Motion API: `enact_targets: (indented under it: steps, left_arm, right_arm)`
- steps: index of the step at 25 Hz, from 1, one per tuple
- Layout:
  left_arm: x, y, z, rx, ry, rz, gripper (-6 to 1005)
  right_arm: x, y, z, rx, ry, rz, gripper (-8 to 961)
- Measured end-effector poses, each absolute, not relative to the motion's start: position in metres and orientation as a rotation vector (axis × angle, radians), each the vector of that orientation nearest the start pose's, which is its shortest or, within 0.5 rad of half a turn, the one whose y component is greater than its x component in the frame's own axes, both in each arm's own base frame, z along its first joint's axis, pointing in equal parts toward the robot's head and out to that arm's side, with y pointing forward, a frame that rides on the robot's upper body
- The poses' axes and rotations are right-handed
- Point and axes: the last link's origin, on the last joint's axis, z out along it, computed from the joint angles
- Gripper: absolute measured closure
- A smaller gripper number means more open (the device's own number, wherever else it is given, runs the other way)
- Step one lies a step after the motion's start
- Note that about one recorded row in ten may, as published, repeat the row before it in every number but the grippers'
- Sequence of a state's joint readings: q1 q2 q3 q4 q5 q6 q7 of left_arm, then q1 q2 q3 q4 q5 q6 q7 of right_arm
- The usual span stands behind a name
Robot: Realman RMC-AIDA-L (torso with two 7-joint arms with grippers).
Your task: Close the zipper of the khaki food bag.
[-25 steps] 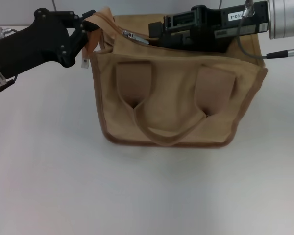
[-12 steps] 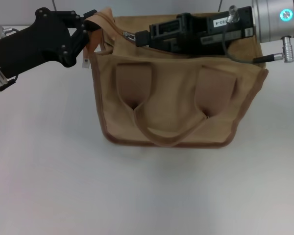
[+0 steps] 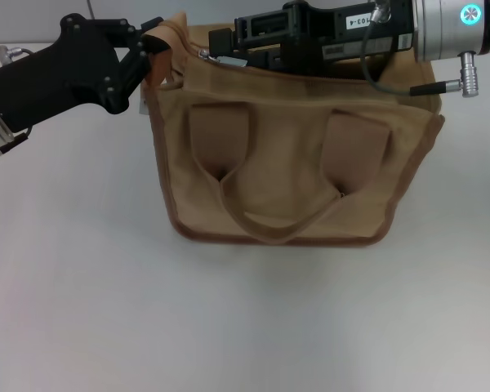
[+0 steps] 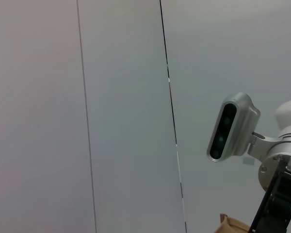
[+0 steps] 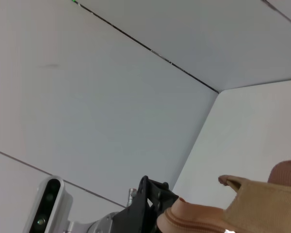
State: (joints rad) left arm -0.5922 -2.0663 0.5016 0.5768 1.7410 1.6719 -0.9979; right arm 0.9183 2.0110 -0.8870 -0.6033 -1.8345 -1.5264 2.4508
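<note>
currently: khaki food bag (image 3: pixel 286 175) upright on table (image 3: pixel 82 294), left gripper (image 3: pixel 151 45) clamped on its top-left corner, right gripper (image 3: pixel 216 49) at the zipper (image 3: pixel 206 54) pull, finger state indiscernible.

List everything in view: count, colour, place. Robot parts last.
khaki food bag: 1, khaki with darker brown piping, standing mid-table, one looped handle with two wide ends on the near face.
zipper: 1, tan track with small silver pull, along the bag's top edge, pull near the bag's left end.
table: 1, white, under the bag.
wall: pale grey panels with dark seams, seen in both wrist views.
left gripper: 1, black, at the bag's upper left corner, shut on the corner fabric.
right gripper: 1, black on a silver arm, over the bag's top, tip at the zipper pull; fingers' state unclear.
</note>
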Motion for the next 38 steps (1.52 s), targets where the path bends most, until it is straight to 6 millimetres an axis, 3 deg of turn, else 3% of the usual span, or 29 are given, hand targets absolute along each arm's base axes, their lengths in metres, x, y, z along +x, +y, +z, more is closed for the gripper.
enact_targets:
  steps: [13, 25, 30, 38]
  left_arm:
    - [-0.228, 0.350, 0.040, -2.406, -0.092, -1.074, 981]
    - [-0.229, 0.349, 0.039, -2.406, -0.104, -1.083, 981]
    - [-0.229, 0.350, 0.040, -2.401, -0.107, -1.083, 981]
    - [-0.228, 0.350, 0.039, -2.409, -0.106, -1.085, 981]
  right_arm:
    - [0.104, 0.402, 0.014, -2.806, 1.591, 0.813, 368]
    - [0.102, 0.410, 0.029, -2.821, 1.416, 0.659, 369]
    - [0.100, 0.406, 0.038, -2.822, 1.393, 0.709, 370]
    - [0.101, 0.401, 0.018, -2.833, 1.507, 0.699, 372]
